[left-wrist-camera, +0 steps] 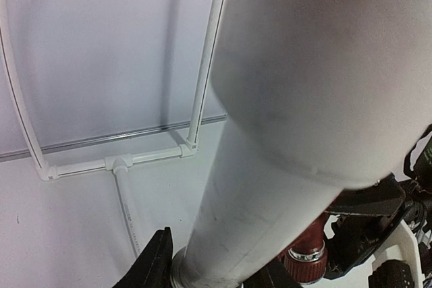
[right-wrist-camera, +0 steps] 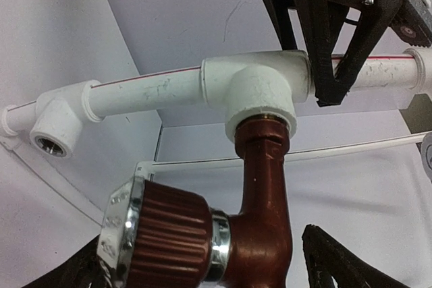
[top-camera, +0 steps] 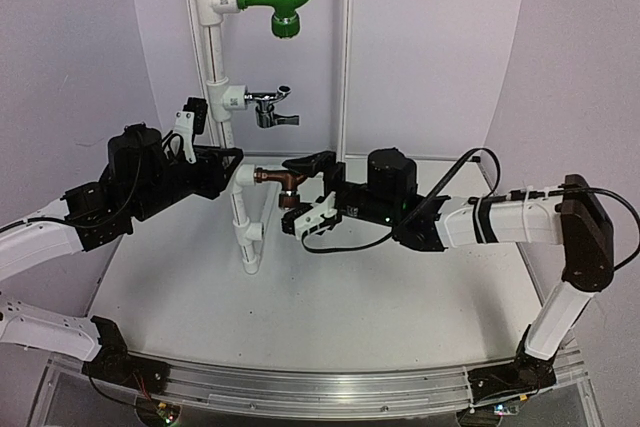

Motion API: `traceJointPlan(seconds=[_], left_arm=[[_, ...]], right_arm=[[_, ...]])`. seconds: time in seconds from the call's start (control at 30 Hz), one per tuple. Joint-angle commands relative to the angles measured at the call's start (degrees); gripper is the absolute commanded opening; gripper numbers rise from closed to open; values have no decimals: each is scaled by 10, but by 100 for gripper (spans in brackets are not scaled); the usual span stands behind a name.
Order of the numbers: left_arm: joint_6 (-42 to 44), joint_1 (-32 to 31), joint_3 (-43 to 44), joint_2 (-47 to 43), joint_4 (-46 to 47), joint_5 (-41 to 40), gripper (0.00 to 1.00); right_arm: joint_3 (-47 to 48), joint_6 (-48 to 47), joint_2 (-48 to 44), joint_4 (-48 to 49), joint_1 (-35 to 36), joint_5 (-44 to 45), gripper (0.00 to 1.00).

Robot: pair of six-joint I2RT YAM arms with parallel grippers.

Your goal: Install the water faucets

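Well, brown faucet (right-wrist-camera: pixel 256 187) seated in the lower tee (right-wrist-camera: pixel 260 92) of the pipe (right-wrist-camera: pixel 145 92).
Its glossy reddish neck runs into the white plastic socket, with a ribbed round knob and chrome rim to one side. Right gripper (top-camera: pixel 292 192) straddles it, jaws spread wide, fingers (right-wrist-camera: pixel 344 261) clear of the body. Left gripper (left-wrist-camera: pixel 223 271) is clamped on the scuffed white pipe beside the tee. Chrome faucet (top-camera: pixel 270 107) is mounted higher, well apart.
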Motion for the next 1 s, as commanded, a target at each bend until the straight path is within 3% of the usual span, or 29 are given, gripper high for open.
traceJointPlan(seconds=[0.0, 0.17, 0.23, 0.43, 0.57, 0.97], left_arm=[[-76, -7, 1, 19, -43, 82, 0], [-73, -7, -1, 17, -43, 87, 0], [-72, -7, -1, 17, -43, 89, 0], [-73, -7, -4, 13, -42, 94, 0], [-72, -7, -8, 6, -42, 92, 0], [-71, -7, -15, 2, -39, 89, 0]], right_arm=[[27, 28, 8, 13, 18, -1, 84], [81, 203, 0, -100, 18, -16, 61], [96, 288, 2, -107, 18, -7, 45], [110, 572, 12, -110, 18, -35, 25], [132, 774, 28, -110, 14, -58, 2], [169, 1318, 73, -86, -41, -236, 0]])
